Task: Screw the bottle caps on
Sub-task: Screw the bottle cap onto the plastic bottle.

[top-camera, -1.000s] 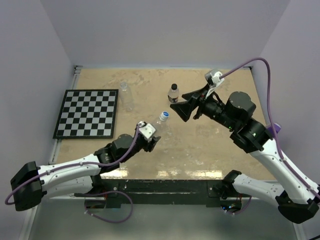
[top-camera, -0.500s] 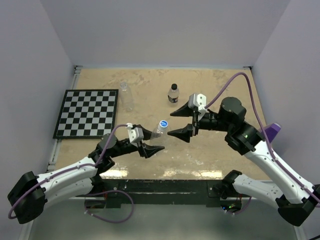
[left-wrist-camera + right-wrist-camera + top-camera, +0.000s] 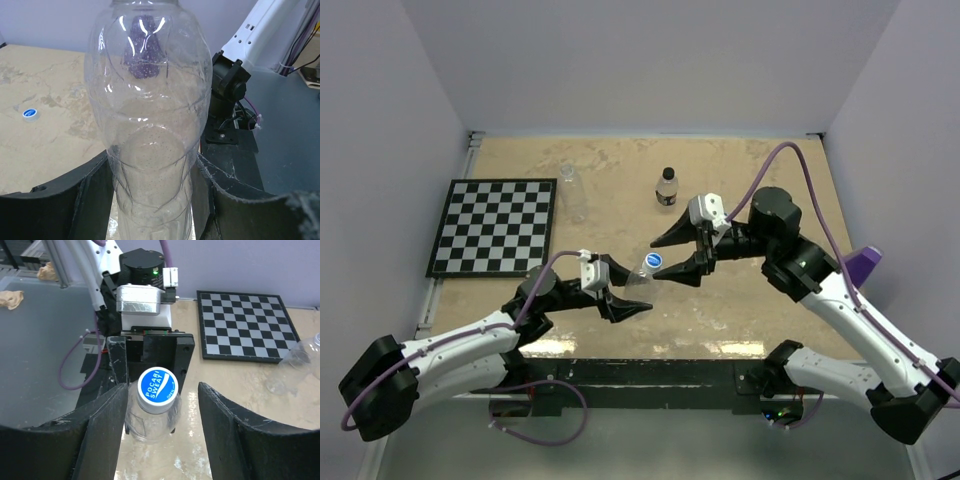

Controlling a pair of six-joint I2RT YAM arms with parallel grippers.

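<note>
My left gripper (image 3: 627,287) is shut on the body of a clear bottle (image 3: 640,278) and holds it tilted above the table, neck toward the right arm. In the left wrist view the bottle (image 3: 150,125) fills the space between the fingers (image 3: 75,200). A blue cap (image 3: 158,385) sits on its neck. My right gripper (image 3: 160,390) is open with one finger on each side of that cap (image 3: 654,261), neither pressing it. A second bottle (image 3: 666,187) with a black cap stands behind. A third clear bottle (image 3: 572,190) stands uncapped, and a loose blue cap (image 3: 30,114) lies on the table.
A checkerboard mat (image 3: 495,227) lies at the left of the table. A purple object (image 3: 868,262) sits by the right arm at the table's right edge. Walls close in the table on three sides.
The right gripper swung down from beside the black-capped bottle to the held bottle's blue cap, and its jaws narrowed. The left arm lifted the bottle and shifted it right.
</note>
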